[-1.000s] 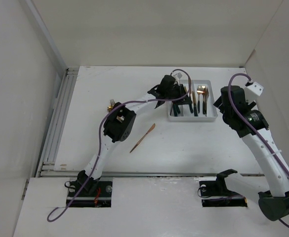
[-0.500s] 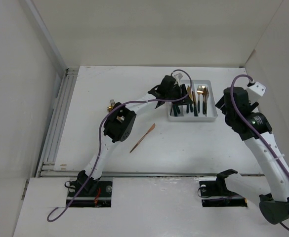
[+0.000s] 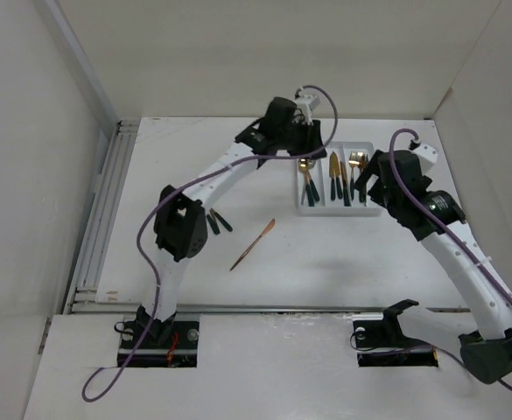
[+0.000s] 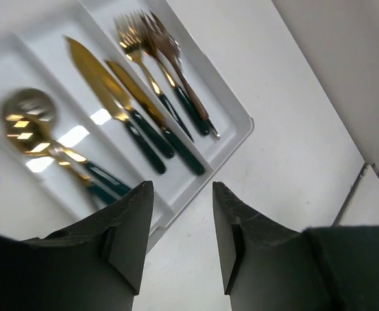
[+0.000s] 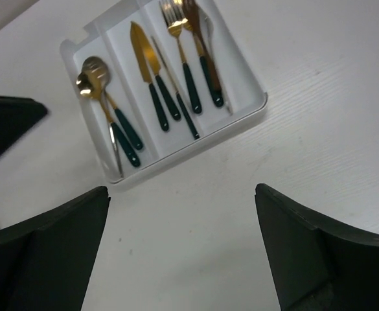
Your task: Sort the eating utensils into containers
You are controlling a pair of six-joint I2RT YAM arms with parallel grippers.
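The white three-compartment tray (image 3: 371,210) holds gold spoons (image 3: 306,171) on the left, knives (image 3: 334,173) in the middle and forks (image 3: 357,161) on the right. It also shows in the left wrist view (image 4: 241,123) and the right wrist view (image 5: 260,103). A copper knife (image 3: 254,243) lies loose on the table. Two dark green handles (image 3: 219,221) stick out beside the left arm's elbow, their heads hidden. My left gripper (image 3: 301,144) (image 4: 181,194) is open and empty by the tray's far left corner. My right gripper (image 3: 368,179) (image 5: 181,191) is wide open and empty at the tray's right side.
White walls close the table at the back and right. A metal rail (image 3: 98,219) runs along the left edge. The left arm's elbow (image 3: 178,229) hangs over the table left of the copper knife.
My left gripper has drawn back off the tray's left compartment, baring the spoons, and its elbow swung left. My right gripper has moved left toward the tray.
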